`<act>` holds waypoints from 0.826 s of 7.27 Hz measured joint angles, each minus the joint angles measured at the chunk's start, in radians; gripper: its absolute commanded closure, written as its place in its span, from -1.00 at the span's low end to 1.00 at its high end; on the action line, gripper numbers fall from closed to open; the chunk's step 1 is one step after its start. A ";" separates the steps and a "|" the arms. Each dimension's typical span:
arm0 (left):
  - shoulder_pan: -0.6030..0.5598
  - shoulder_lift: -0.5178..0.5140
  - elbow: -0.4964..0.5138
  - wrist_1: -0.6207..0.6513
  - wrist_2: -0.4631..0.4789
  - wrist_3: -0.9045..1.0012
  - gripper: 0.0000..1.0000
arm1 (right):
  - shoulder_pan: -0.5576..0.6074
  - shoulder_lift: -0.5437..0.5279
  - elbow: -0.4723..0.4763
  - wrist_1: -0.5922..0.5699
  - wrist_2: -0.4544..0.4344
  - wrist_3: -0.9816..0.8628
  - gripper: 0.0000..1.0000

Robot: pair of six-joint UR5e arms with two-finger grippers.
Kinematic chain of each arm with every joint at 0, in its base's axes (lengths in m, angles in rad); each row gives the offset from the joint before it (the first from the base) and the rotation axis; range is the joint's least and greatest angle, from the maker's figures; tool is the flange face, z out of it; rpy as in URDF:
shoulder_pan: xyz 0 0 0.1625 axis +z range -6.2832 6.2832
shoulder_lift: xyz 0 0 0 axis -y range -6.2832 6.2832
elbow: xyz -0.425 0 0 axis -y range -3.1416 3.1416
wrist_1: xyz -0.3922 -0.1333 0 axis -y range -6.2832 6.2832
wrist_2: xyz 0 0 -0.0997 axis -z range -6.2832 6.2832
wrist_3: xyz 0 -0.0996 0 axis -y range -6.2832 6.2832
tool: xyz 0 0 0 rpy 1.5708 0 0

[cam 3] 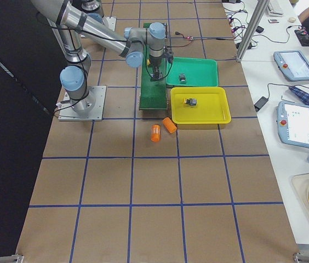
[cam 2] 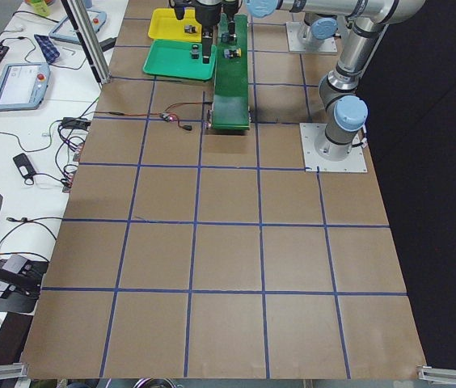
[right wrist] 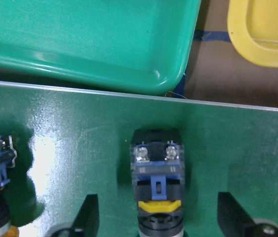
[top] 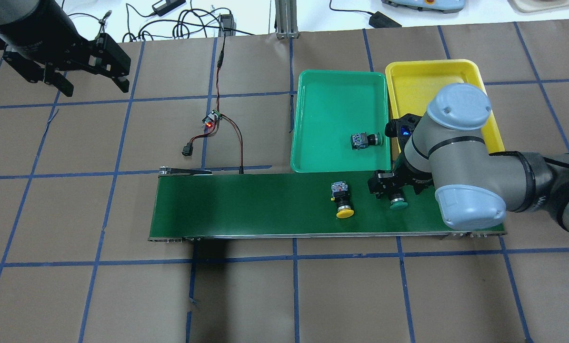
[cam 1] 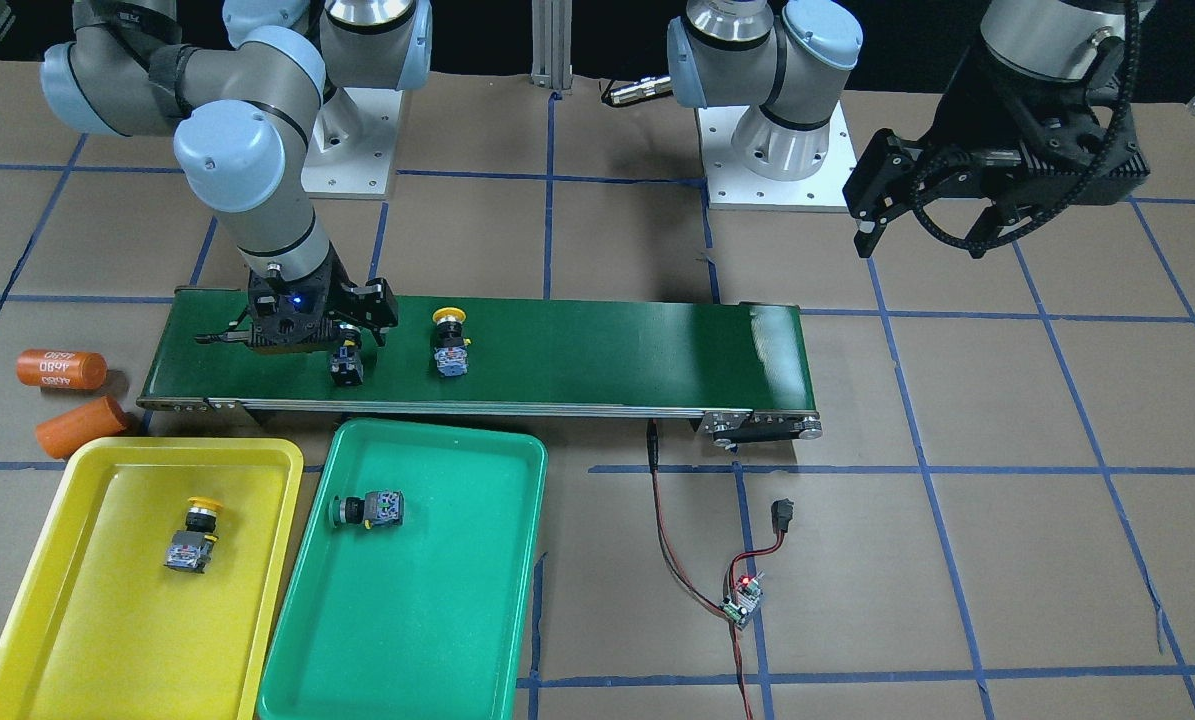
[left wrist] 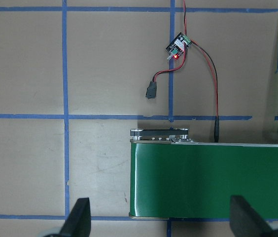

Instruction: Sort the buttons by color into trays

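Right gripper (right wrist: 158,219) low over the dark-green conveyor belt (cam 1: 607,350), fingers (right wrist: 87,217) spread wide. Straddles a green-capped button (right wrist: 157,168) lying on its side between them, a gap on each side, nothing pinched. On the tray side of the gripper, the belt's thin metal edge, then at once the rounded rim of the green tray (right wrist: 80,39). Further along that side, a strip of brown paper and a corner of the yellow tray (right wrist: 267,29). Beside the gripper on the belt, near but apart, a yellow mushroom-capped button (cam 1: 449,342) on its side (the one neighbour in the way of a sideways move). Past that, a long bare run of belt. In the green tray, a second green button (cam 1: 369,510) on its side with plenty of bare floor around it. In the yellow tray, a second yellow button (cam 1: 194,535), likewise. Off the belt end on the gripper's other side, two orange cylinders (cam 1: 60,368) on the table. Left gripper (cam 1: 922,240) raised and well apart from all this, fingers (left wrist: 80,219) spread and empty. Beneath it, brown paper with a blue tape grid, the belt's roller end, and a small circuit board (left wrist: 179,47) with a red light and red-black wires. Trays shallow, smooth, glossy plastic. Belt finely textured. Buttons black-collared, with grey-blue contact blocks and bright screw heads.
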 measured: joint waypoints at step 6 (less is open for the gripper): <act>0.002 0.002 0.001 0.001 0.000 0.000 -1.00 | 0.003 0.123 -0.197 0.036 0.001 0.047 0.66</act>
